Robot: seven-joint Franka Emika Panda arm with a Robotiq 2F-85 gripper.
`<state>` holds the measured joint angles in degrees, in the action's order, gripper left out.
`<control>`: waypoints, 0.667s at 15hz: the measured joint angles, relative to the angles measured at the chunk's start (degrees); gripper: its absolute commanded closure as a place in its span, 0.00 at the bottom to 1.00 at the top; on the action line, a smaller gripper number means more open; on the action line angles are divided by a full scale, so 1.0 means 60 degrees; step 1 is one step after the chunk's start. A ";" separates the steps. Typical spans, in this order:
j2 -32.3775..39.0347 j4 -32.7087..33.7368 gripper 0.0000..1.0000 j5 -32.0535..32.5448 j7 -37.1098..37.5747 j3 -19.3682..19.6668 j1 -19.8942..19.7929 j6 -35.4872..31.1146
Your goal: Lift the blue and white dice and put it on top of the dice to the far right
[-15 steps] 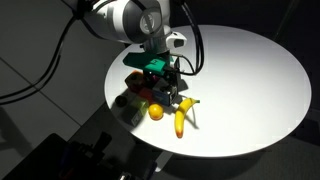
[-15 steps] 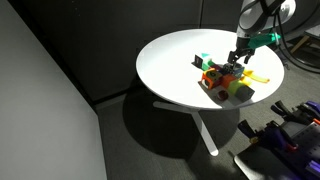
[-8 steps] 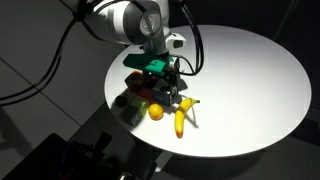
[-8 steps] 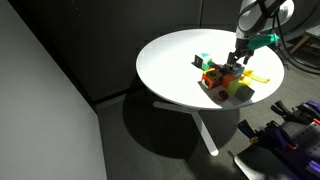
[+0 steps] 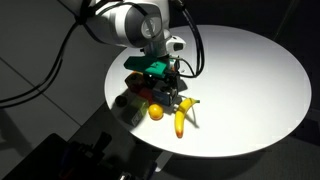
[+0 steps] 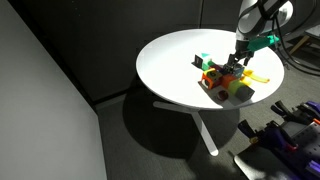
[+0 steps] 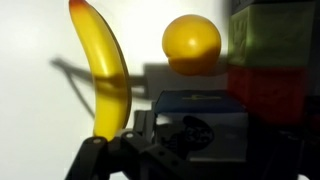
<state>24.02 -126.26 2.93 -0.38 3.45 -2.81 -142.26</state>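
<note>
Banana (image 7: 105, 75) yellow; round fruit (image 7: 192, 45) orange; blue and white dice (image 7: 200, 102), dark mark; table (image 5: 250, 80) white.

The arm (image 5: 125, 22) is white and rounded with grey joints, trailing black cables (image 5: 62, 45), with a teal bracket (image 5: 152, 65) above its black gripper (image 5: 170, 92).

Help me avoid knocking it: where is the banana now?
In the wrist view the banana lies on the table, left of the orange ball; in an exterior view it is beside that ball.
</note>
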 measured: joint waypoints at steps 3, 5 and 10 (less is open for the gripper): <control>0.0080 0.0001 0.44 0.0000 0.0000 0.0011 0.0000 0.0000; 0.0076 0.0021 0.58 0.0000 0.0000 0.0011 0.0003 0.0002; 0.0002 0.0076 0.91 0.0016 0.0000 0.0013 0.0015 0.0092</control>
<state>24.03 -125.80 3.03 -0.38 3.53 -2.72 -141.71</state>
